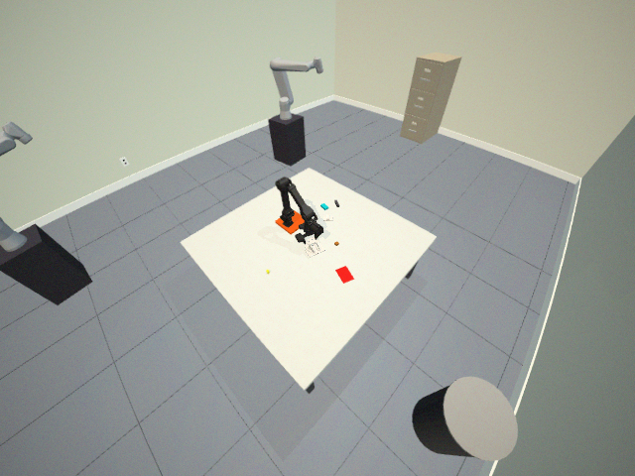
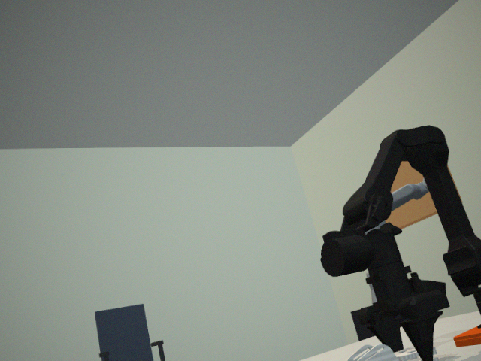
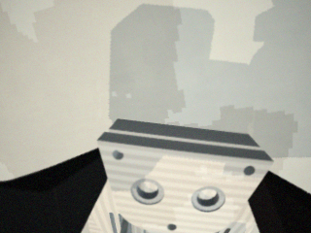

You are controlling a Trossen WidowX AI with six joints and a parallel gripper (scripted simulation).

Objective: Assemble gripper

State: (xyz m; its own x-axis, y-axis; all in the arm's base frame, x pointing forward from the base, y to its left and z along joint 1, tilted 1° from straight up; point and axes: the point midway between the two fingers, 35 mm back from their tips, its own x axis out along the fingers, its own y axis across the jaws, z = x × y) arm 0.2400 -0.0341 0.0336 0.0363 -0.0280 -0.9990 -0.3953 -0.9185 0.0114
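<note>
My gripper [image 1: 309, 239] [image 2: 414, 350] [image 3: 178, 160] points down, its black fingers on the two sides of the pale housing plate [image 3: 177, 167]. It is shut on that plate. In the wrist view, two round holes in the plate show pale stub tops inside them. A second layer, apparently the gripper base [image 3: 187, 130], shows as a parallel edge just behind the plate's edge. Whether the plate is fully down cannot be told. The white curved jaws [image 1: 314, 248] [image 2: 370, 353] extend out from beside the fingers. Their gear teeth are hidden under the plate.
On the white table [image 1: 297, 307] are a red square [image 1: 344, 274], a small brown piece [image 1: 336, 243], a yellow piece [image 1: 267, 271], a cyan block [image 1: 324, 206] and a dark piece [image 1: 336, 203]. A small white piece [image 1: 327, 219] lies beside the arm, and an orange plate [image 1: 282, 222] is under the arm's base.
</note>
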